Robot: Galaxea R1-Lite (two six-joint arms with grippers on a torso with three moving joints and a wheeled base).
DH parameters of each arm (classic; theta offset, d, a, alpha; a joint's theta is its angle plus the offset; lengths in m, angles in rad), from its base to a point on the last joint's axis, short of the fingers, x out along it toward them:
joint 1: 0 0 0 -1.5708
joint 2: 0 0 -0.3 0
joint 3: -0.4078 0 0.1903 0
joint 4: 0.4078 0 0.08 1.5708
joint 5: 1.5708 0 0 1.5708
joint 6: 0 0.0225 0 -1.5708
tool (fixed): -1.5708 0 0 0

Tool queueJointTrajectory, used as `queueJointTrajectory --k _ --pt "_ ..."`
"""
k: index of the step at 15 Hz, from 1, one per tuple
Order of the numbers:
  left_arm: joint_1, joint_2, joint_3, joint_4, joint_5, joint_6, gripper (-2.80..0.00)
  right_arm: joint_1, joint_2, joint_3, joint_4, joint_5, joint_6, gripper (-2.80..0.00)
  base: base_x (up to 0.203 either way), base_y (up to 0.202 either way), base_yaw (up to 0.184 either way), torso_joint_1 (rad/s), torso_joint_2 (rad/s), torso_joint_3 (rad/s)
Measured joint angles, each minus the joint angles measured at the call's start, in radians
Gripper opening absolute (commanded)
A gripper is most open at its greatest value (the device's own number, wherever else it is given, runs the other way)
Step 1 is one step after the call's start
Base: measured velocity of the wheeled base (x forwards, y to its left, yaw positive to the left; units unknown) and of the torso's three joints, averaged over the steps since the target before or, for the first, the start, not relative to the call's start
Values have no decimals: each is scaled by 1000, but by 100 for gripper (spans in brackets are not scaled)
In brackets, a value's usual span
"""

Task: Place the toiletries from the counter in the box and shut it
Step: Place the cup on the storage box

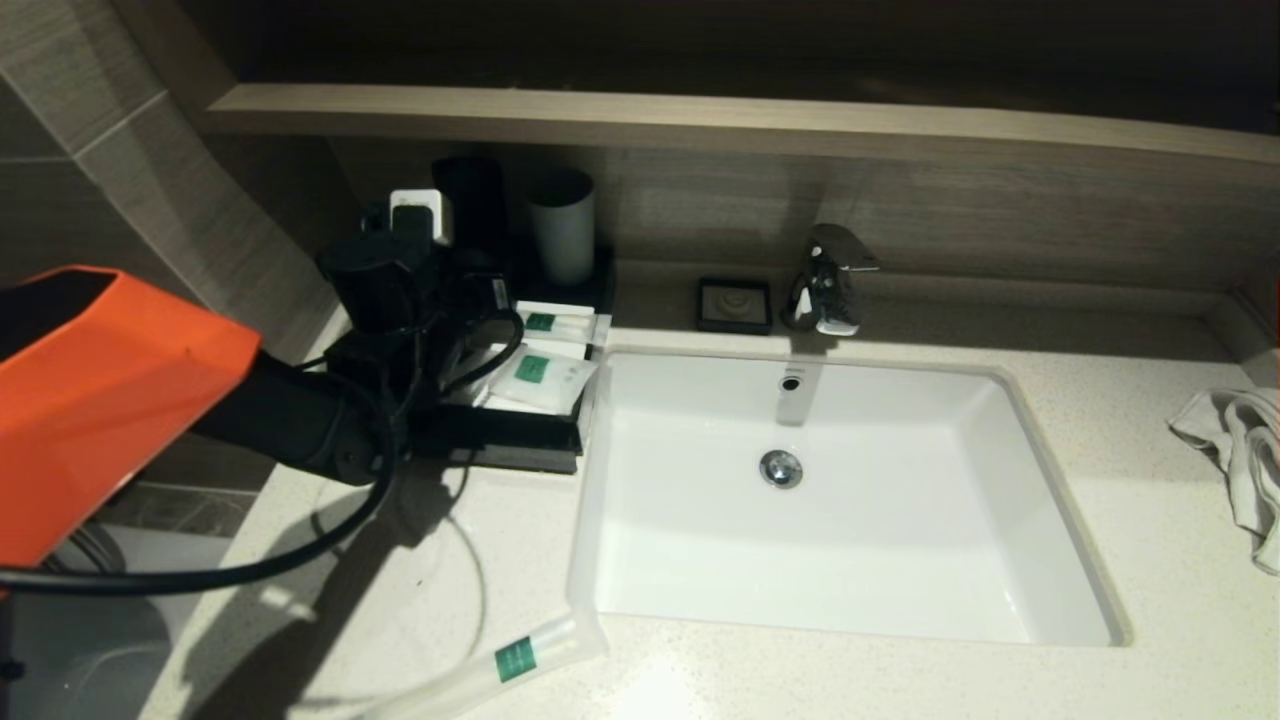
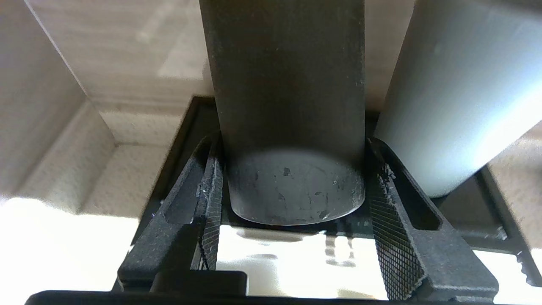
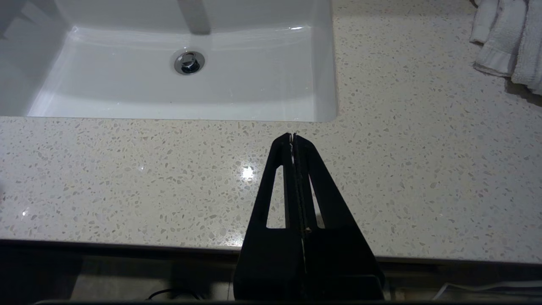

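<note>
The black box [image 1: 500,445] stands on the counter [image 1: 1150,560] left of the sink. A long slim packet [image 1: 555,322] and a pouch [image 1: 545,372] with green labels lie in its right part. Another long packet [image 1: 500,665] lies on the counter at the front edge, left of the sink. My left gripper [image 1: 425,295] hovers over the box's back; in the left wrist view it [image 2: 292,144] grips the black tumbler's [image 2: 292,106] base, above the box's white panel [image 2: 296,262]. My right gripper [image 3: 293,136] is shut and empty over the counter's front edge.
A grey tumbler [image 1: 562,235] stands at the back of the box. A small black dish [image 1: 735,305] and a chrome faucet [image 1: 825,280] sit behind the white sink [image 1: 1050,520]. A crumpled towel [image 1: 1240,450] lies far right.
</note>
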Motion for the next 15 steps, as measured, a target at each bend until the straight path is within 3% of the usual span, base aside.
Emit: queueJointTrajectory --k 10,15 --pt "-1 -32 -2 -39 -2 46 -280 0 0 0 0 0 -1 -280 0 0 0 0 0 0" --pt "0 16 -69 -55 -2 54 -280 0 0 0 0 -1 0 -280 0 0 0 0 0 0"
